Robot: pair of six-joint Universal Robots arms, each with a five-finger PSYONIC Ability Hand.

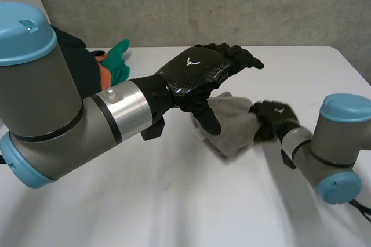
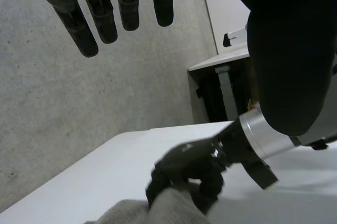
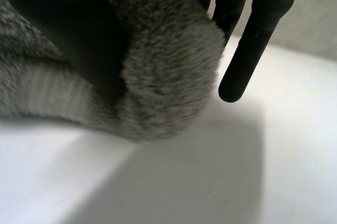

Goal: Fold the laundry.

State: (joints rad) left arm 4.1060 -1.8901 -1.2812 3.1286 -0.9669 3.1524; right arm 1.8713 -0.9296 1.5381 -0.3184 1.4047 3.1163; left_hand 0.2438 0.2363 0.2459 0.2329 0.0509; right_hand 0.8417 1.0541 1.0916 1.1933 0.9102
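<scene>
Grey cloth (image 1: 232,128) is lying bunched on the white table (image 1: 174,206), just toward 3 o'clock from the table's middle in the head view.

Right hand (image 1: 271,118) is sitting at the cloth's 3 o'clock edge, gripping it. In the left wrist view its fingers are curling into the fuzzy fabric. In the right wrist view the cloth is bulging out beside the palm, with one finger (image 3: 247,61) sticking out straight next to the fold, clear of the table. Right arm (image 1: 339,148) is coming in from 4 o'clock.

Left hand (image 1: 200,73) is hovering above the cloth's 11 o'clock side and holding nothing. Its fingers (image 2: 105,19) are reaching out level and spread, not touching the fabric. In the head view its thumb (image 1: 208,120) is pointing down over the cloth's 9 o'clock edge; cannot tell if it is touching. Left arm (image 1: 58,119) is reaching in from 8 o'clock.

Green cloth (image 1: 120,60) and an orange piece (image 1: 105,76) are lying at the table's 10 o'clock corner, well apart from the grey cloth, partly hidden behind the left arm. Concrete wall (image 1: 203,3) is running along 12 o'clock.
</scene>
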